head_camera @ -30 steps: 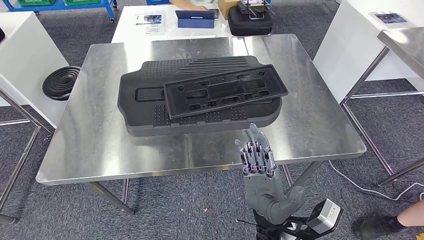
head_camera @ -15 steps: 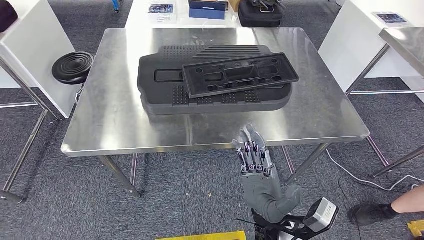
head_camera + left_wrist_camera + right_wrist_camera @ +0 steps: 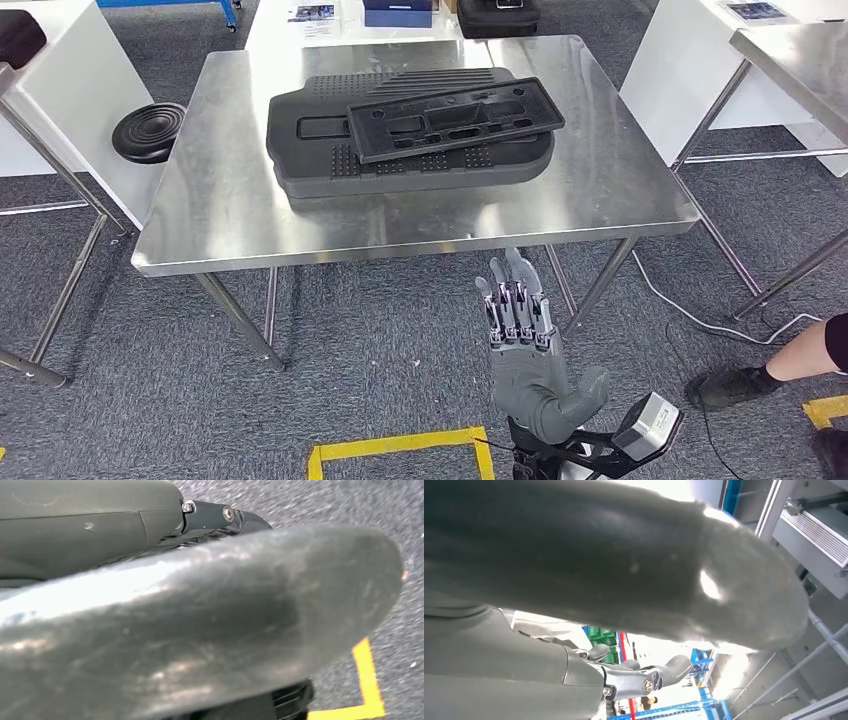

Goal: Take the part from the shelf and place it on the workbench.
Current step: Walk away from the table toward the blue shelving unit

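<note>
A flat black frame part [image 3: 455,118] with several cut-outs lies slanted on top of a larger black moulded panel [image 3: 320,150]. Both rest on the steel workbench [image 3: 220,220] ahead of me. My right hand [image 3: 520,330] is raised in front of the bench's near edge, below the tabletop, fingers straight and apart, holding nothing. In the right wrist view its thick thumb [image 3: 624,565] crosses the picture against bright shelving. My left hand [image 3: 200,630] hangs over the grey carpet, thumb large in its wrist view, nothing in it.
A black round stool [image 3: 148,132] stands left of the bench beside a white table [image 3: 50,90]. Another steel table [image 3: 800,50] is at the right. Yellow floor tape [image 3: 400,442] lies near my feet. A person's leg and shoe [image 3: 760,378] are at the lower right, near a floor cable [image 3: 690,320].
The whole view has shifted: the camera has moved back from the bench, and yellow floor tape has come into sight. My right hand stays raised and empty. The parts have not moved on the bench.
</note>
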You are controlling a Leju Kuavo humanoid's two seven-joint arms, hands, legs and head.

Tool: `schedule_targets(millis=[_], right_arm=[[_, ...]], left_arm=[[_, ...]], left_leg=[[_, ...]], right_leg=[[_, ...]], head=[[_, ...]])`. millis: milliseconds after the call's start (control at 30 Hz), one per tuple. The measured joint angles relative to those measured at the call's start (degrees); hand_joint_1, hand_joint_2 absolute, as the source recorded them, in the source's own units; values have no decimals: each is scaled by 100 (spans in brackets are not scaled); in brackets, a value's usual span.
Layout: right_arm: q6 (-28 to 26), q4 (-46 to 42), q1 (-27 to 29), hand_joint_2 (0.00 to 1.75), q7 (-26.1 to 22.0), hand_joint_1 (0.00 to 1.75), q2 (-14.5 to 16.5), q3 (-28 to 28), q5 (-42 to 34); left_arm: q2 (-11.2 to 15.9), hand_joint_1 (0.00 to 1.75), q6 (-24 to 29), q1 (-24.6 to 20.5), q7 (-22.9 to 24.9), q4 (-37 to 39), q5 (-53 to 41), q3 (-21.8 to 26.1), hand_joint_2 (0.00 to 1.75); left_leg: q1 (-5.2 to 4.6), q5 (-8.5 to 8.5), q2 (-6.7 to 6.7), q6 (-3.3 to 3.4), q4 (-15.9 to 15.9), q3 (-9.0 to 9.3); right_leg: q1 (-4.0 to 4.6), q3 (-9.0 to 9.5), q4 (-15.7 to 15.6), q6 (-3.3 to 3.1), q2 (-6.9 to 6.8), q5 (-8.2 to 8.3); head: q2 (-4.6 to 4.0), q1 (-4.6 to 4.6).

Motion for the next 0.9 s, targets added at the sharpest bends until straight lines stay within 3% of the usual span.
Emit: schedule_targets(millis=[33,67,100,167,233,300,367,400,467,533,567,600,633,700,767,833,900], right_arm=[[-2,5,8,0,1,0,2,-1,-1],[-5,11,14,0,2,0,2,-1,-3],[-10,20,21,0,3,0,2,-1,-7],[-34,34,29,0,5,0,3,-4,-17],[-63,38,31,0,8,0,6,-12,-26],[-100,38,37,0,15,0,9,-26,-26],[-155,38,54,0,27,0,9,-60,-24],[-178,38,64,0,33,0,7,-83,-26],[-200,38,79,0,38,0,1,-125,-31],[-211,38,87,0,39,0,-7,-147,-33],[-225,38,93,0,39,0,-10,-154,-30],[-252,38,101,0,38,0,-14,-159,-16],[-288,38,108,0,39,0,-16,-166,4],[-423,37,116,0,72,0,-17,-191,95],[-630,40,140,0,154,0,-22,-229,250],[-797,50,198,0,225,0,-48,-266,390],[-870,65,248,0,266,0,-73,-284,455]], left_arm=[[1,0,-1,4,0,0,-1,4,0],[2,0,-1,4,0,0,-1,7,0],[5,0,-1,4,0,0,-2,10,0],[13,0,-2,-1,0,-1,-2,13,0],[13,0,-5,-13,0,-2,-4,14,0],[13,0,-11,-20,0,-2,-8,16,0],[16,0,-15,-15,-1,-1,-9,20,0],[17,0,-15,-15,-1,-1,-9,22,0],[20,0,-16,-19,-3,-1,-13,26,0],[22,0,-16,-18,-5,-2,-18,31,0],[22,0,-16,-16,-7,-2,-22,33,0],[21,0,-16,-16,-9,-2,-29,35,0],[21,0,-16,-16,-13,-2,-35,38,0],[19,0,-16,-16,-19,-3,-46,48,0],[15,0,-10,-8,-31,-4,-44,62,0],[11,0,-4,2,-44,-4,-33,79,0],[10,0,-2,15,-50,-3,-25,105,0]], left_leg=[[12,-181,-1,-30,343,-31],[28,-208,0,-61,591,-10],[47,-109,1,-89,682,86],[93,142,2,-146,282,562],[91,64,-17,-166,-405,1076],[51,-70,-36,-90,-715,1215],[35,3,-23,63,-752,1101],[33,63,-12,139,-763,1045],[37,202,6,241,-775,908],[29,344,13,270,-771,736],[25,413,19,269,-770,646],[22,481,24,264,-769,558],[21,548,27,254,-769,475],[19,678,22,218,-768,336],[20,811,20,157,-793,271],[31,949,22,77,-873,275],[43,934,15,7,-906,251]], right_leg=[[-2,-75,5,8,-5,71],[-8,-158,17,25,-10,140],[-20,-244,39,51,-15,203],[-57,-428,131,116,-19,294],[-61,-591,251,188,-20,348],[-50,-680,300,279,-21,420],[-56,-733,303,366,-15,481],[-62,-792,360,375,-7,416],[-68,-983,787,325,13,19],[-67,-1176,1518,290,21,-429],[-67,-1196,1787,312,21,-525],[-67,-1130,1884,355,22,-522],[-65,-962,1772,403,22,-441],[-52,-359,1018,426,22,-299],[-14,147,271,364,24,-320],[26,228,35,303,35,-318],[-23,153,-4,223,36,-197]], head=[[0,-1],[0,-1],[0,0],[0,-2],[0,-9],[0,-10],[0,-9],[0,-2],[0,14],[0,25],[0,26],[0,26],[0,27],[0,28],[0,21],[0,33],[0,43]])
